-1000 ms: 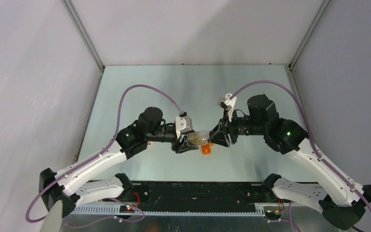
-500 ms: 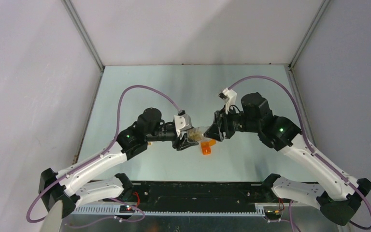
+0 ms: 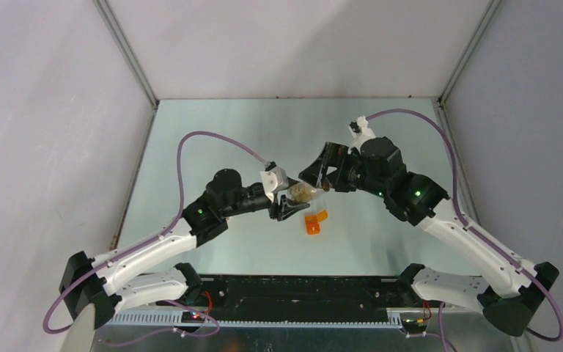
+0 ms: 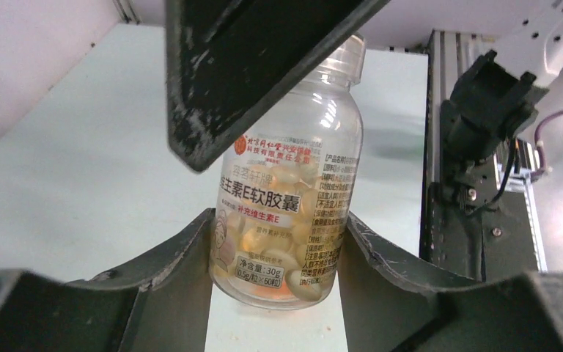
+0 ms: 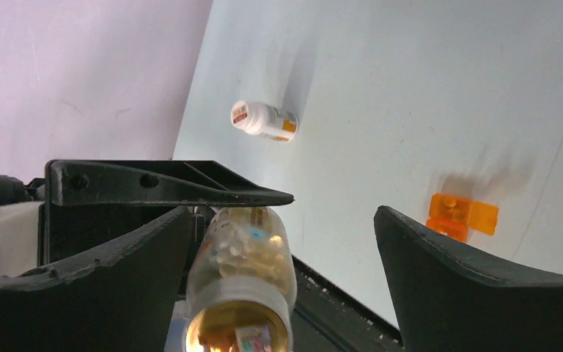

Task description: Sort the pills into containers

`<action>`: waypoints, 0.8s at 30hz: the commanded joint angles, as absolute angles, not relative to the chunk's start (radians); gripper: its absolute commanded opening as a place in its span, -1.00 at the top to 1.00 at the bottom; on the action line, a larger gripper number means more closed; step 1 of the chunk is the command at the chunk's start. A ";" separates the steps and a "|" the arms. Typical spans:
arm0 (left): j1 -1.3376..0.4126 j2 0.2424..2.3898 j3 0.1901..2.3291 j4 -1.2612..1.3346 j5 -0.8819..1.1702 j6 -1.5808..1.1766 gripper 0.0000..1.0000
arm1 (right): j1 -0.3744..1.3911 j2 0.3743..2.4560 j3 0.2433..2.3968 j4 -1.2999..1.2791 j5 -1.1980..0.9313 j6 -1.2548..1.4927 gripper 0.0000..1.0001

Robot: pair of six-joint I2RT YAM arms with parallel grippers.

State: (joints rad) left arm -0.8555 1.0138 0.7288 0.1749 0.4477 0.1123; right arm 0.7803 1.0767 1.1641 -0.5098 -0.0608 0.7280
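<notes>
A clear pill bottle (image 4: 286,183) full of pale yellow capsules, with a printed label, is held off the table, and my left gripper (image 4: 278,220) is shut on its lower body. From above, the bottle (image 3: 301,193) tilts up toward the right arm, with the left gripper (image 3: 290,203) behind it. My right gripper (image 3: 315,174) stands open just past the bottle's capped end. In the right wrist view the bottle (image 5: 245,264) lies between the wide jaws of the right gripper (image 5: 284,220), nearer the left finger. An orange pill container (image 3: 314,221) lies on the table below.
A white pill bottle (image 5: 264,119) with an orange-marked label stands upright on the pale table (image 3: 212,132). The orange container (image 5: 460,215) sits open beside the right finger. Grey walls enclose the table; the black base rail (image 3: 293,286) runs along the near edge.
My right gripper has opened wide, let go of the bottle's capped end and drawn back. My left gripper has kept its hold and tilted the bottle upward.
</notes>
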 commanded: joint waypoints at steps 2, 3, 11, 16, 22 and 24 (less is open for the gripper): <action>-0.856 0.995 0.704 0.341 0.410 0.024 1.00 | 0.772 0.954 1.161 -0.428 -0.040 0.616 -0.99; -0.856 0.995 0.702 0.347 0.408 0.012 1.00 | 0.772 0.938 1.157 -0.409 -0.055 0.573 -0.99; -0.854 1.059 0.769 0.379 0.439 -0.120 1.00 | 0.769 0.837 1.102 -0.343 -0.174 0.310 -0.75; -0.855 1.070 0.764 0.432 0.486 -0.178 1.00 | 0.745 0.815 1.095 -0.378 -0.202 0.204 -0.72; -0.855 1.071 0.737 0.540 0.544 -0.270 1.00 | 0.699 0.814 1.090 -0.367 -0.232 0.225 -0.32; -0.855 1.076 0.733 0.563 0.566 -0.284 1.00 | 0.697 0.813 1.079 -0.343 -0.216 0.247 -0.27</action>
